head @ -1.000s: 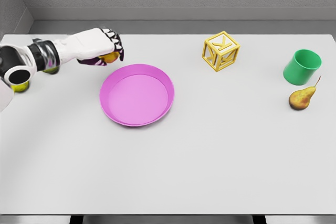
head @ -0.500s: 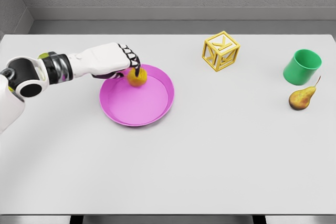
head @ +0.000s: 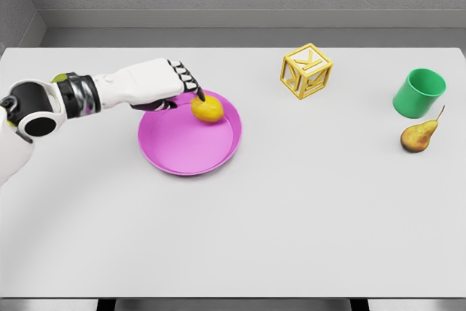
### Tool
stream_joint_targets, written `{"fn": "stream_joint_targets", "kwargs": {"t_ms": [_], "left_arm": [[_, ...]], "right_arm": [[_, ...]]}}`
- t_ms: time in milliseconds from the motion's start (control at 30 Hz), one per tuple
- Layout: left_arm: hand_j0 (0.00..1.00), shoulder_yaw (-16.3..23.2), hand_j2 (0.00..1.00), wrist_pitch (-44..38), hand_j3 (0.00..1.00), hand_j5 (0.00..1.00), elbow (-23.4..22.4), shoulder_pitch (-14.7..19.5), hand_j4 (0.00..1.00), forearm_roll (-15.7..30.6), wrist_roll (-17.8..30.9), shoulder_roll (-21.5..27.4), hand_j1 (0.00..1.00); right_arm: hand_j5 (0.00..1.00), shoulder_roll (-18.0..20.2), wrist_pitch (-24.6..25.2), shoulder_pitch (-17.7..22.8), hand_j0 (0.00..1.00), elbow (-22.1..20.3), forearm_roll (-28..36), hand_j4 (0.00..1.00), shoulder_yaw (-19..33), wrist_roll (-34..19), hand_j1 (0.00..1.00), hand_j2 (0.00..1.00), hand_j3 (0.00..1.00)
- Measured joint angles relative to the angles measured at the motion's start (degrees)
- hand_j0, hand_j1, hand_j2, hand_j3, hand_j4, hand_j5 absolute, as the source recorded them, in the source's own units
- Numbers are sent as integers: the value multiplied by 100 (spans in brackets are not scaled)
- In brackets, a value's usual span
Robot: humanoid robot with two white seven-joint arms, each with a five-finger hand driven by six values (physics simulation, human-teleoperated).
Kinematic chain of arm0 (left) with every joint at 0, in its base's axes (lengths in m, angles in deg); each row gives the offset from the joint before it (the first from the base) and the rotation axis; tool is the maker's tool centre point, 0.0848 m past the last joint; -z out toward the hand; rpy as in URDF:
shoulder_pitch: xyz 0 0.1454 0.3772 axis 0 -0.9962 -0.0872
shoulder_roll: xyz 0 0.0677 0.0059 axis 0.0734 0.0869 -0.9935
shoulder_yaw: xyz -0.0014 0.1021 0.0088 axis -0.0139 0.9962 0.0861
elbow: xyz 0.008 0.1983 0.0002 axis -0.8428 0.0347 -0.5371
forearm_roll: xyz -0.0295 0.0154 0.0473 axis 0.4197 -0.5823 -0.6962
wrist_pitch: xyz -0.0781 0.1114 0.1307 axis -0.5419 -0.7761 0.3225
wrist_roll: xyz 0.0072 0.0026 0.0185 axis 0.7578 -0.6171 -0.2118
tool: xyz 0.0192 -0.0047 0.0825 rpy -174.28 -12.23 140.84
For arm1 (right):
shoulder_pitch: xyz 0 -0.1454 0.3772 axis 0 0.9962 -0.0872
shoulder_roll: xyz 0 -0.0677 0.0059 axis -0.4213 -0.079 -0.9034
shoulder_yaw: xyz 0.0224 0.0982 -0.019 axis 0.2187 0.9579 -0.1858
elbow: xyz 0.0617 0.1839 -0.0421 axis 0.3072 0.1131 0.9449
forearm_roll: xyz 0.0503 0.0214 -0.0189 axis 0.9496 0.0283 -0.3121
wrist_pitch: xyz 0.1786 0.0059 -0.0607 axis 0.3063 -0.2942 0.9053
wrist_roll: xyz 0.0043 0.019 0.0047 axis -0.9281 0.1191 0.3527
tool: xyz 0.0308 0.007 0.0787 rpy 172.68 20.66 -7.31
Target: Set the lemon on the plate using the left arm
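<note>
As lemon (head: 207, 109) sat inside pink plate (head: 169, 156), frame centre-left, my left hand (head: 156, 85) hovered just beside, fingers (head: 191, 85) loosened, holding nothing.

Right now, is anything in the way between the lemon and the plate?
No. The lemon already sits inside the pink plate, near its upper rim. The left hand is right beside it, fingers opened, with nothing between them.
</note>
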Motion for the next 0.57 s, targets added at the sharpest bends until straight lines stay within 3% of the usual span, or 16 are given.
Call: {"fn": "stream_joint_targets", "kwargs": {"t_ms": [100, 200, 300, 567], "left_arm": [[100, 16, 100, -1, 100, 100, 518, -141, 100, 656, -1, 670, 100], [100, 18, 100, -2, 100, 100, 818, -237, 100, 1025, -8, 1300, 100], [100, 23, 100, -1, 100, 100, 917, -501, 100, 1178, -20, 1676, 100], [100, 29, 100, -3, 100, 100, 826, -510, 100, 1250, -36, 2145, 100]], "right_arm": [[100, 0, 0, 0, 100, 0, 0, 100, 0, 0, 100, 100, 100], [100, 0, 0, 0, 100, 0, 0, 100, 0, 0, 100, 100, 100], [100, 0, 0, 0, 100, 0, 0, 100, 0, 0, 100, 100, 100], [100, 0, 0, 0, 100, 0, 0, 100, 0, 0, 100, 100, 100]]}}
